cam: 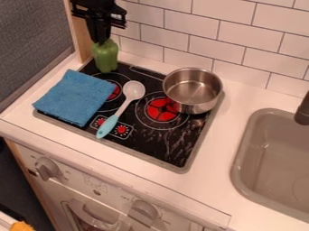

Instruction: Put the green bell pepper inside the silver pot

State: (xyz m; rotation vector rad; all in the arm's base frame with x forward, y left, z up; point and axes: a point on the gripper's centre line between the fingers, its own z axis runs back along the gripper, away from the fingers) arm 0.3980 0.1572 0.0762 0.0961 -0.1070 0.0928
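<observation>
- The black gripper (pixel 100 39) hangs down in the upper left of the frame, right above the green bell pepper (pixel 105 56), its lower end at the pepper's top.
- Its jaws are brought together, or nearly so, not spread wide; whether they are pinching the pepper, I cannot tell from this angle.
- The pepper is upright at the back left corner of the black stove top (pixel 172 151), outside the pot and well apart from it.
- The silver pot (pixel 196 100) sits right of the frame's center, in the upper half, on the back right part of the stove top, with its open mouth up.
- A spoon (pixel 108 125) with a pale bowl and light blue handle lies slantwise left of center, its bowl toward the top of the frame.
- A folded blue cloth (pixel 75 97) lies at the left, over the stove top's edge and part of a red burner.
- A gray sink (pixel 246 155) is set into the white counter (pixel 211 173) at the right, with a dark faucet (pixel 303 110) at the frame's edge.
- White tiles (pixel 220 38) cover the wall along the top.
</observation>
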